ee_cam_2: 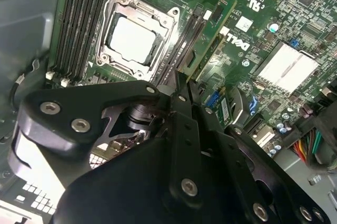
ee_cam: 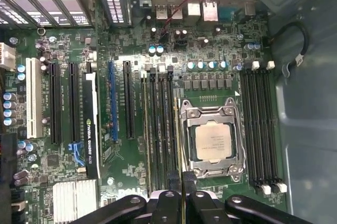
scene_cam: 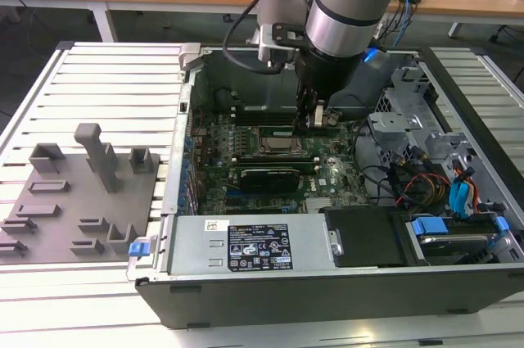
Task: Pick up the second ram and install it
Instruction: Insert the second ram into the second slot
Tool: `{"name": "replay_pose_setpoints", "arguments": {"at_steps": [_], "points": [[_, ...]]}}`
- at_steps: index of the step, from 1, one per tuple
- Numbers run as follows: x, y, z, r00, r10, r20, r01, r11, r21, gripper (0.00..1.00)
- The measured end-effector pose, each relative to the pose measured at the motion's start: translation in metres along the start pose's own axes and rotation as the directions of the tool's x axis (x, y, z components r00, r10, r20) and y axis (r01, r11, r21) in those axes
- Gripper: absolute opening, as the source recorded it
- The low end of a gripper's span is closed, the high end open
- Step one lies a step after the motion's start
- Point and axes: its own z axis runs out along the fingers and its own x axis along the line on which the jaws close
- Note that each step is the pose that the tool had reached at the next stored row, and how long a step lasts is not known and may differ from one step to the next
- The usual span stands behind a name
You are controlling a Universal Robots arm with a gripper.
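The black two-fingered gripper (ee_cam_2: 184,89) is clamped on the second ram (ee_cam_2: 210,38), a thin green circuit-board stick held on edge. Its long axis runs parallel with the long black memory sockets (ee_cam: 158,129) directly beneath it (beside the silver processor socket (ee_cam: 212,140)). One stick, one arm; I count four sockets on each side of the processor.
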Motion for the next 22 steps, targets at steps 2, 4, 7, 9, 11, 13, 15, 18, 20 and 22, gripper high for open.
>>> {"name": "replay_pose_setpoints", "arguments": {"at_steps": [2, 4, 7, 9, 11, 13, 15, 18, 20, 22], "points": [[0.0002, -0.0002, 0.0018, 1.0000, 0.000, 0.0000, 0.000, 1.0000, 0.0000, 0.13], [0.0005, -0.0004, 0.0043, 1.0000, 0.000, 0.0000, 0.000, 1.0000, 0.0000, 0.13], [0.0013, -0.0011, 0.0115, 1.0000, 0.000, -0.0001, 0.000, 1.0000, 0.0000, 0.13], [0.0018, -0.0014, 0.0157, 1.0000, 0.000, 0.0000, 0.000, 1.0000, 0.0000, 0.13], [0.0020, -0.0017, 0.0179, 1.0000, 0.000, 0.0000, 0.000, 1.0000, 0.0000, 0.13], [0.0025, -0.0020, 0.0215, 1.0000, 0.000, -0.0001, 0.000, 1.0000, 0.0000, 0.13], [0.0027, -0.0022, 0.0236, 1.0000, 0.000, 0.0000, 0.000, 1.0000, 0.0000, 0.13], [0.0030, -0.0024, 0.0266, 1.0000, 0.000, 0.0000, 0.000, 1.0000, 0.0000, 0.13], [0.0034, -0.0027, 0.0298, 1.0000, 0.000, 0.0000, 0.000, 1.0000, 0.0000, 0.13], [0.0036, -0.0029, 0.0318, 1.0000, 0.000, 0.0000, 0.000, 1.0000, 0.0000, 0.13]]}}
